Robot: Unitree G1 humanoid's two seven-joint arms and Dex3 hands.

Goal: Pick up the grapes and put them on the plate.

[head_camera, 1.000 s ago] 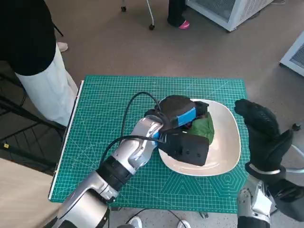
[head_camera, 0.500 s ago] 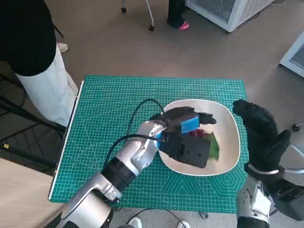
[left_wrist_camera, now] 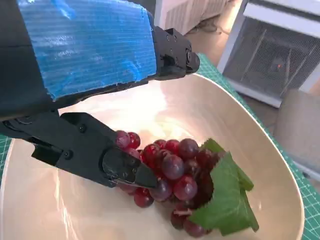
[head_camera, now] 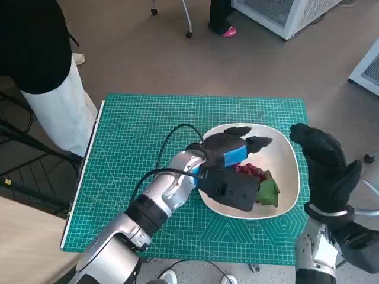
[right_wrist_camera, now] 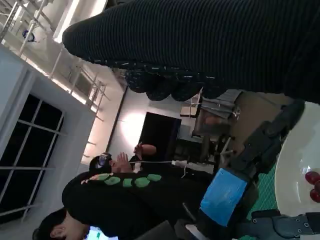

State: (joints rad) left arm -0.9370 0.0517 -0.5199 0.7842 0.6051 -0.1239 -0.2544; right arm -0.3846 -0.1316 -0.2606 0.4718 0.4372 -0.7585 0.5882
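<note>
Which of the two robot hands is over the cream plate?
The left hand, black with blue tape, reaches over the cream plate beside the red grapes. The gloved right hand stays off its edge.

Left hand [head_camera: 228,155] fingers apart, empty

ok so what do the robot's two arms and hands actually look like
The left hand is black with blue tape across its back, on a silvery pale forearm with a black cable looping alongside. The right hand wears a black knitted glove above a pale wrist.
</note>
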